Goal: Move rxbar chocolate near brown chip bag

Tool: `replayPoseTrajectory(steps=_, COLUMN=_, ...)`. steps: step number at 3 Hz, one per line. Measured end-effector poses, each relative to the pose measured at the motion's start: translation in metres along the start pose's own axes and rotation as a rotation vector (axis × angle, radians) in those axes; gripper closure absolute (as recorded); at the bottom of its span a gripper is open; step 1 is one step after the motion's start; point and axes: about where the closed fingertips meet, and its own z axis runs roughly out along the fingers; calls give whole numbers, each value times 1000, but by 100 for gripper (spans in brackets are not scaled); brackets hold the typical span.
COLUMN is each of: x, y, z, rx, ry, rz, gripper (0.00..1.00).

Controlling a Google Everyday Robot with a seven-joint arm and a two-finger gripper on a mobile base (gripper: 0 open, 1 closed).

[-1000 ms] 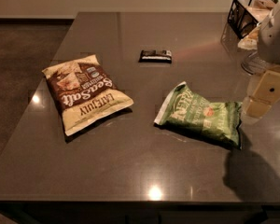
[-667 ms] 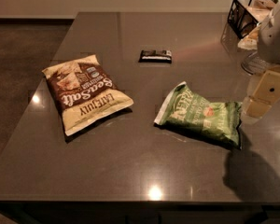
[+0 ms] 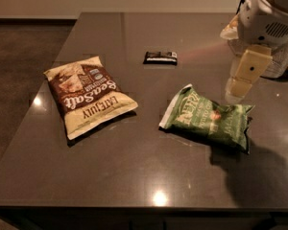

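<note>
The rxbar chocolate (image 3: 160, 57), a small flat black wrapper with a white strip, lies on the dark table toward the back centre. The brown chip bag (image 3: 89, 96), brown above and cream below with "Sea Salt" lettering, lies at the left. My gripper (image 3: 244, 74) hangs from the white arm at the right. It is above the table, just behind the right end of a green chip bag (image 3: 209, 118), and well to the right of the rxbar. It holds nothing that I can see.
The dark table (image 3: 134, 166) has its front edge near the bottom of the view and its left edge beside the brown bag. The white arm body (image 3: 271, 18) covers the back right corner. Dark floor lies to the left.
My arm and gripper have moved a little left and toward the back of the table. The bar and both bags have not moved.
</note>
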Motion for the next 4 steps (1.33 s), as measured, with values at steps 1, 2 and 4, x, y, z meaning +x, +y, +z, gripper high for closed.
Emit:
replayPoseTrajectory(steps=1, x=-30, y=-42, z=17, rx=-21, ry=-32, rz=-27, gripper=0)
replayPoseTrajectory(steps=2, x=-70, y=-85, z=45, rx=-31, ry=-62, rz=-60, gripper=0)
replayPoseTrajectory(steps=4, x=-122, y=-150, z=128, rx=-63, ry=-53, rz=-63, gripper=0)
